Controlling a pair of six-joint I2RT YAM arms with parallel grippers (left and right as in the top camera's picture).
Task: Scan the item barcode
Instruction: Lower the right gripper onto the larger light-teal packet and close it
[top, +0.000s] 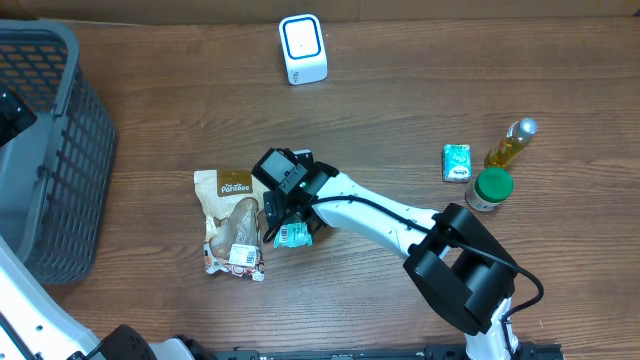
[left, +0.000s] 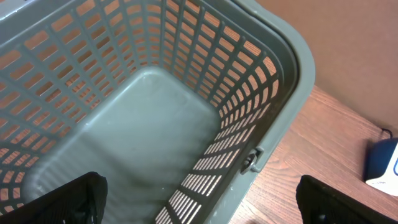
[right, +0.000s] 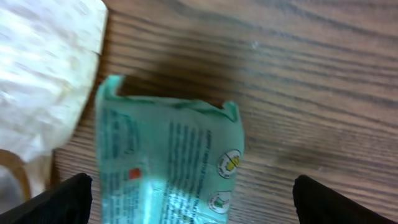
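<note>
Teal packet (right: 168, 155): the task's item, flat on the wooden table (right: 298, 74), just beside a tan snack bag (top: 232, 205). Right gripper (right: 189, 193): directly above it, jaws spread wide to either side and gripping nothing. I judge it is placed to straddle the packet for a pickup. Left gripper (left: 199, 190): jaws wide, empty, parked over the grey basket (left: 292, 68), clear of the work. White scanner (top: 302, 48): well apart. Barcode: I can see it from overhead. Up close, the print is blurred and the packet's lower end is cut off.

Brown pouch (top: 233, 200): white wordmark on top panel, starts "Pan", rest unclear. White sticker (top: 241, 256) at pouch bottom end: print too small to read. Green packet (right: 171, 162) just right of pouch: blurred text lines, round badges, unreadable.
</note>
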